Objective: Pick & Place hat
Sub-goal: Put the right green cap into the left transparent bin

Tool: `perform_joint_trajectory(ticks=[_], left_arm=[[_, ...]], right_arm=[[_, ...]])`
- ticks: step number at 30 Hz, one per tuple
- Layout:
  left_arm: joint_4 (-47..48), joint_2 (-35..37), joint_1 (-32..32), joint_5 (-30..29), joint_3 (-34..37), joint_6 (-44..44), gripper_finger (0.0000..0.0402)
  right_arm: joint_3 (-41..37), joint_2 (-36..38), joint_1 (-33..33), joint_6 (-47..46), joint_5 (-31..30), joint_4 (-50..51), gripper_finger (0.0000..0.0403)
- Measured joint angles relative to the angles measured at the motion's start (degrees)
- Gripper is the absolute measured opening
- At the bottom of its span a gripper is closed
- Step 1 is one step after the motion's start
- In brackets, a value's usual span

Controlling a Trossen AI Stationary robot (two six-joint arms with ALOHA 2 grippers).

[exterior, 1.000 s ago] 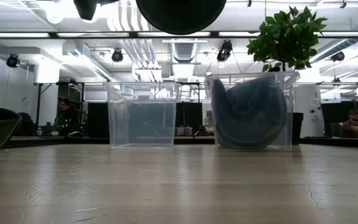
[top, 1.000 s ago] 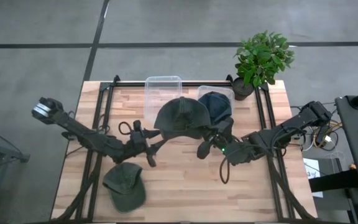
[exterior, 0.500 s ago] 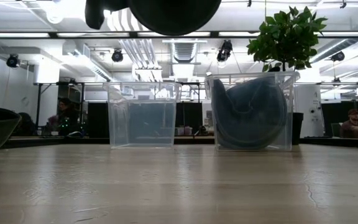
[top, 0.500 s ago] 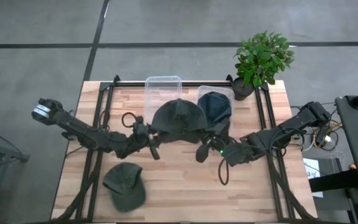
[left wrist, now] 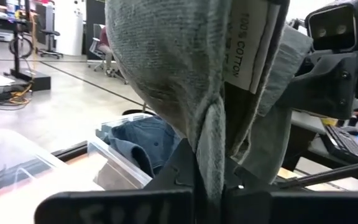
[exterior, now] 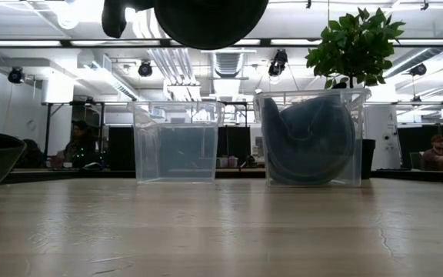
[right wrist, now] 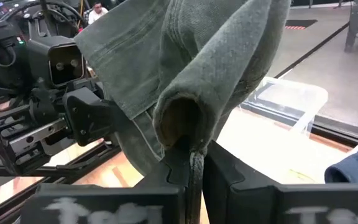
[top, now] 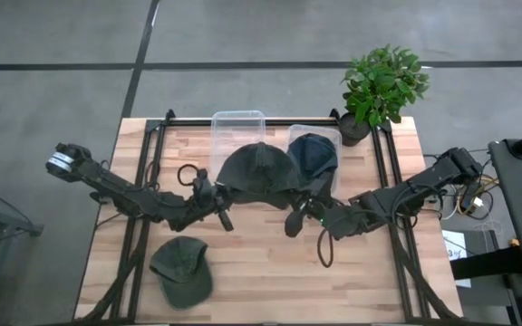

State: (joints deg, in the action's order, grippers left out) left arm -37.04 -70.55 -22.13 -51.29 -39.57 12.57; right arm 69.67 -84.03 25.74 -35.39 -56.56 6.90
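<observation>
A grey-green hat (top: pixel 259 172) hangs in the air between my two grippers, above the table in front of two clear bins; it shows at the top of the low view (exterior: pixel 210 19). My left gripper (top: pixel 222 201) is shut on its left edge and my right gripper (top: pixel 303 210) on its right edge. The left bin (top: pixel 239 127) holds nothing. The right bin (top: pixel 314 149) holds a dark blue hat (exterior: pixel 308 138) that leans on edge against the bin's walls. A second green hat (top: pixel 181 269) lies on the table near the front left. My left gripper pinches a bunched fold of the hat's rim (left wrist: pixel 209 163) between its two fingers, beside the sewn-in label, coming level from the table's left. The hat is lifted clear of the table. My right gripper pinches a doubled-over fold of the hat's rim (right wrist: pixel 191 148) between its two fingers, coming level from the table's right. The hat is clear of the table, its crown up.
A potted plant (top: pixel 383 86) stands at the table's far right corner beside the right bin. Black frame rails (top: pixel 143 190) run along the table's left and right sides. Bare wood (top: pixel 270 272) lies in front of the grippers.
The hat has stayed about where it was. The hat stays lifted clear, crown up, held at both sides.
</observation>
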Motion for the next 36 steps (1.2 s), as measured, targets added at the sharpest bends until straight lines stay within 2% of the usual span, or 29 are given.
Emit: perform_joint_trajectory(ticks=[8,13,18,21,25,31,36], left_arm=[[1.66,1.2,0.02,-5.5,0.13,-0.41,0.0005],[6.32,4.76,-0.11,-7.22,0.2,2.47,0.0004],[11.18,10.28,-0.63,-5.69,0.34,8.58,0.0004],[14.0,13.91,-0.63,-0.13,0.39,14.48,0.0004],[15.55,18.38,-0.66,10.31,0.42,22.04,0.0004],[15.65,22.99,-0.68,28.83,0.52,29.41,0.0004],[11.39,24.14,-0.68,42.25,0.51,28.46,0.0004]], right_arm=[[0.02,1.58,0.17,-3.47,3.67,3.64,0.0085],[0.02,2.01,0.22,-5.36,4.82,14.48,0.0123],[0.02,2.34,0.67,-14.99,4.92,27.92,0.0135],[0.0,2.56,0.82,-20.02,5.58,35.21,0.0136],[0.0,2.56,0.93,-20.57,6.25,40.67,0.0131],[-0.24,2.56,0.93,-8.97,10.75,42.52,0.0123],[-0.66,2.56,0.93,-2.27,12.09,42.48,0.0121]])
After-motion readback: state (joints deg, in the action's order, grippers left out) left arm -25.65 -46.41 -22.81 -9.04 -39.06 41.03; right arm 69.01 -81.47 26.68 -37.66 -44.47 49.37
